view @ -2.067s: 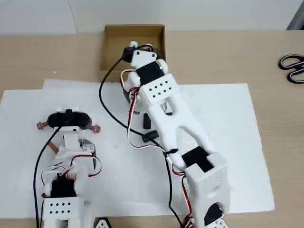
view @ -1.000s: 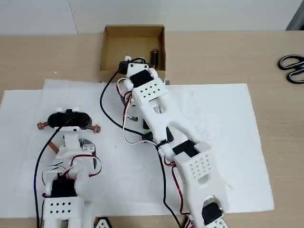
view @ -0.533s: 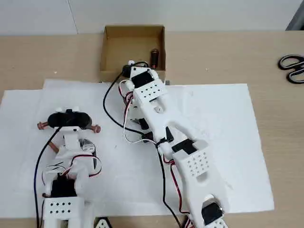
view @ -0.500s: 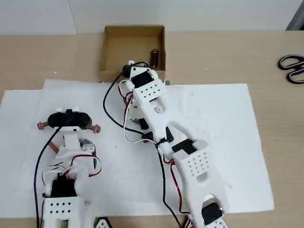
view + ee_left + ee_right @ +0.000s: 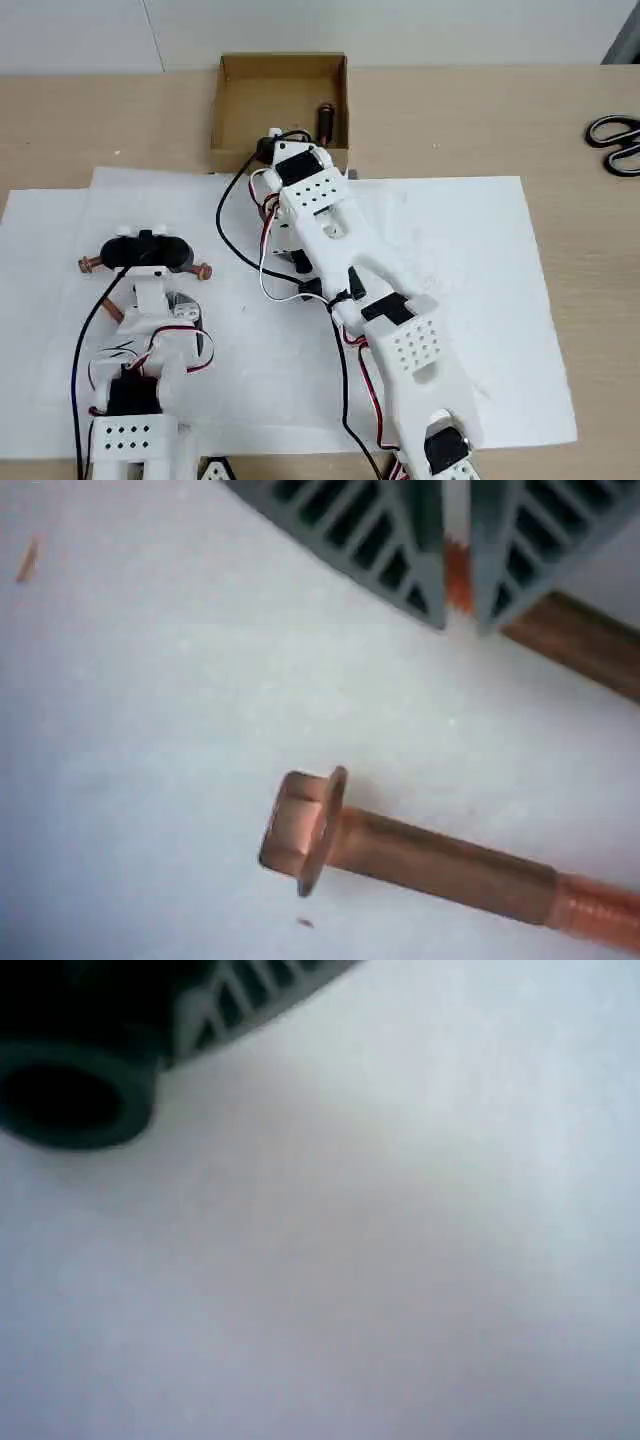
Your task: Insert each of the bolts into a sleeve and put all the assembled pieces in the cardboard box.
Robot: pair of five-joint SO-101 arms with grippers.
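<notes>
The cardboard box (image 5: 232, 100) stands at the table's far edge, with one dark assembled piece (image 5: 325, 120) against its right wall. My right arm (image 5: 330, 220) lies across the white paper, its wrist just short of the box. In the right wrist view a black sleeve (image 5: 70, 1100) is held above the paper in the ribbed grey fingers of my right gripper (image 5: 250, 995). My left gripper (image 5: 467, 620) is shut and points down at the paper. A copper bolt (image 5: 400, 850) lies free below it. A second copper bolt (image 5: 580, 645) runs behind one finger. Bolt ends (image 5: 90, 264) (image 5: 203, 270) stick out either side of the left wrist.
A large white paper sheet (image 5: 480, 300) covers the wooden table (image 5: 480, 120). Scissors (image 5: 615, 130) lie at the far right edge. The right arm's cables (image 5: 235, 190) loop over the paper between the two arms.
The right arm has drawn back from over the box to the paper, leaving the assembled piece inside. It barely shifted in the last half second. The left arm has kept still.
</notes>
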